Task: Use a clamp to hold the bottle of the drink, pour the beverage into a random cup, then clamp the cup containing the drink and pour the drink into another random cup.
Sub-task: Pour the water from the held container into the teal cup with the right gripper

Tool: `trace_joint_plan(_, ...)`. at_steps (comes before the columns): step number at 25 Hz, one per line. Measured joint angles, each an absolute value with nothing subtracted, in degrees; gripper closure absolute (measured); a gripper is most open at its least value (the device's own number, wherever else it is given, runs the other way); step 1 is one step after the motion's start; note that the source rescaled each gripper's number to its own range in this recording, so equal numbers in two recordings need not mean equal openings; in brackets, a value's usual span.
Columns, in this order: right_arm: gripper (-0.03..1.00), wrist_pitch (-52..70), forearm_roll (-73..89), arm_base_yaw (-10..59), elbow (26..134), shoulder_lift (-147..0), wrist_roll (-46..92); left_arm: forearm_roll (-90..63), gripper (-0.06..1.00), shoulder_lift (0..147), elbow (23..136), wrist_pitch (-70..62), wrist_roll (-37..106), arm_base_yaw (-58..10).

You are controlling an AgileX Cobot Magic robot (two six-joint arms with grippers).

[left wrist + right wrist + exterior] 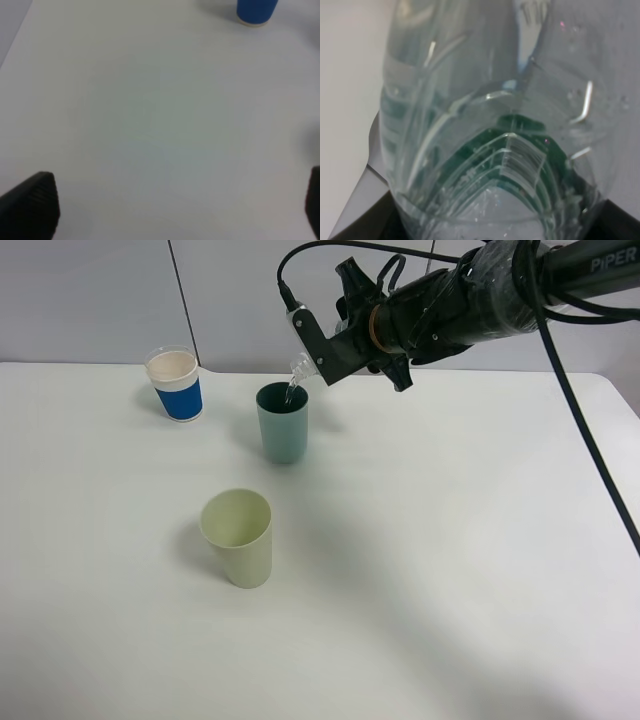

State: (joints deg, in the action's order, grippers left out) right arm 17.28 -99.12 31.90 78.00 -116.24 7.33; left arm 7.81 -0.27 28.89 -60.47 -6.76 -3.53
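Observation:
My right gripper (325, 348) is shut on a clear plastic bottle (300, 367) and holds it tilted, mouth down, over the dark teal cup (283, 425). A thin stream runs from the bottle's mouth into that cup. The bottle (490, 100) fills the right wrist view, and the teal cup (520, 145) shows through it as a dark green shape. A pale green cup (238, 537) stands nearer the front. A blue cup with a white rim (176, 385) stands at the back left and also shows in the left wrist view (256, 11). My left gripper (180, 205) is open and empty over bare table.
The white table (450, 570) stretches wide to the right and front of the cups. A grey wall runs behind the table's far edge. A black cable (590, 460) hangs from the right arm down the right side.

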Motion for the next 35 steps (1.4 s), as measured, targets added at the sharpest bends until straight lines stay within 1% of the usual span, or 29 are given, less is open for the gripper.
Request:
trace_joint_plan(17,0.97,17.45,-99.12,31.90,78.18,-116.24,7.52,7.81,-0.06,-0.27,28.89,-60.47,-6.76,-3.53)
trace_joint_plan(35,0.97,17.71,-99.12,31.90,78.18,-116.24,13.11,7.81,-0.06,-0.27,28.89,-60.47,-6.76,-3.53)
